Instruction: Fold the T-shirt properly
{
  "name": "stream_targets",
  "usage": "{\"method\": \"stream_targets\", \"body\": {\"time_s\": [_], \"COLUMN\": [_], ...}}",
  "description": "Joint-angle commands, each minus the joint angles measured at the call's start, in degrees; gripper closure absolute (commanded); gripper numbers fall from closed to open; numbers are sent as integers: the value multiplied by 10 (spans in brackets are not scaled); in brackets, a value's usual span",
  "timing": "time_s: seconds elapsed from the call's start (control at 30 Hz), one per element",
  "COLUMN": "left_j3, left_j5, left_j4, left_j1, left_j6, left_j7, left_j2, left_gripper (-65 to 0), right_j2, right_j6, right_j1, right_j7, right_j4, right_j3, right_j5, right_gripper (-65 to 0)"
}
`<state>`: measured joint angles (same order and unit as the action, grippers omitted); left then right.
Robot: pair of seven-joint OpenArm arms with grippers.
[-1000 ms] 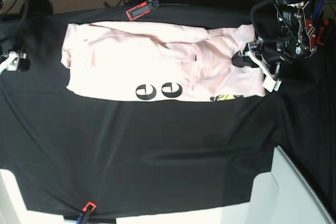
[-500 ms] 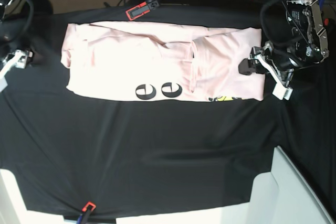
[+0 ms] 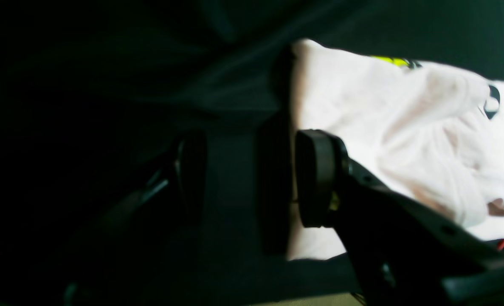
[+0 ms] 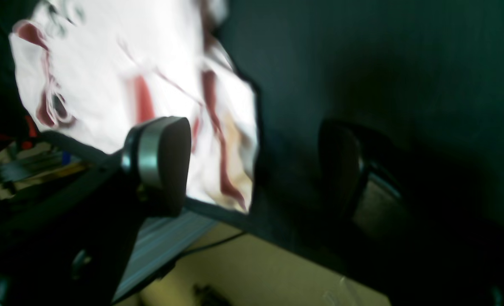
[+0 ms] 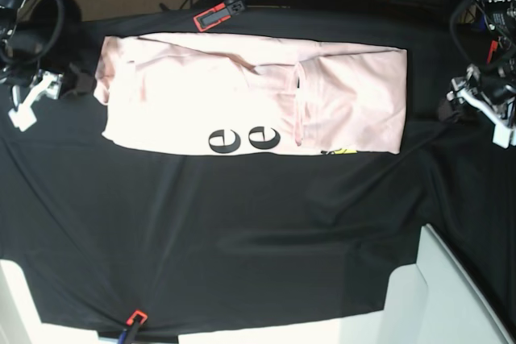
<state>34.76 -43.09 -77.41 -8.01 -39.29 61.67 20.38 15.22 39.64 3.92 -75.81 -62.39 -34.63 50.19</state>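
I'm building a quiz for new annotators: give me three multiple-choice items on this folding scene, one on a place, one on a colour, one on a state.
1. Where in the base view does the T-shirt lie on the black cloth?
A. far half
B. near edge
C. on the floor

2. What colour is the small print at the shirt's near edge, toward the left tool?
A. blue
B. yellow
C. green

3. How do the two tools stand?
A. both grip the shirt
B. one grips a sleeve
C. both open, off the shirt

Answers: 1 A, the shirt spans the far part of the cloth. 2 B, a yellow patch peeks out there. 3 C, the left tool and the right tool sit beside the shirt's ends, jaws apart.
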Motion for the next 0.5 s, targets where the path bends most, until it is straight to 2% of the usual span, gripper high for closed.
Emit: {"method": "stream_targets", "body": {"time_s": [0.0,0.3,0.47], "left_j3": [7,10,6], "left_j5": [-9,-9,-9], "left_j4": [-23,-136,-135], "left_j1": [-1,-44,-43], "left_j6": [-3,-3,-3], "left_j7": [-5,-5,-5], "left_j2": [12,8,8], "left_gripper": [-336,-331,-331], "right_j2": [12,6,0], "right_j6": [4,4,4], "right_j1": [-11,-11,-23], "right_j7": [5,-1,5], "right_j4": [-2,33,33], "right_j3": [-1,1,83], "right_j5": [15,15,15], "right_gripper": [-450,-450,-450]}}
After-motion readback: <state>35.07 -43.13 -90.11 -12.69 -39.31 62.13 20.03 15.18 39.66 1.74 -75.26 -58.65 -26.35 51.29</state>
